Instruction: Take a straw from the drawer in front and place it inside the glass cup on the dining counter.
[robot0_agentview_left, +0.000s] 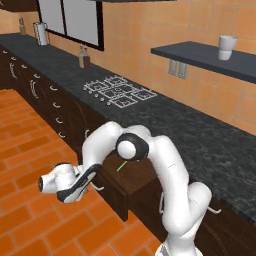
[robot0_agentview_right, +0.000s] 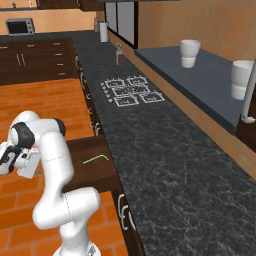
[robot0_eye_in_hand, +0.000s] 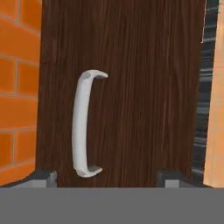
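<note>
The dark-brown drawer (robot0_agentview_left: 134, 181) stands pulled out from under the black worktop, and the light-green straw (robot0_agentview_left: 121, 165) lies inside it, also seen as a bent green line, the straw (robot0_agentview_right: 95, 159). My gripper (robot0_agentview_left: 95, 176) hangs just outside the drawer front (robot0_eye_in_hand: 140, 87), facing it. In the hand view the curved silver handle (robot0_eye_in_hand: 83, 127) sits ahead of the gripper (robot0_eye_in_hand: 107, 177), whose fingertips (robot0_eye_in_hand: 42, 176) stand wide apart, open, with nothing between them. The glass cup and the dining counter are out of view.
A black speckled worktop (robot0_agentview_left: 200, 135) with a cooktop (robot0_agentview_left: 120, 92) runs above the drawer (robot0_agentview_right: 85, 150). Bottles (robot0_agentview_left: 84, 57) stand farther back. An opaque white cup (robot0_agentview_left: 227, 47) sits on a dark shelf. Orange brick floor (robot0_agentview_left: 30, 145) lies behind the hand.
</note>
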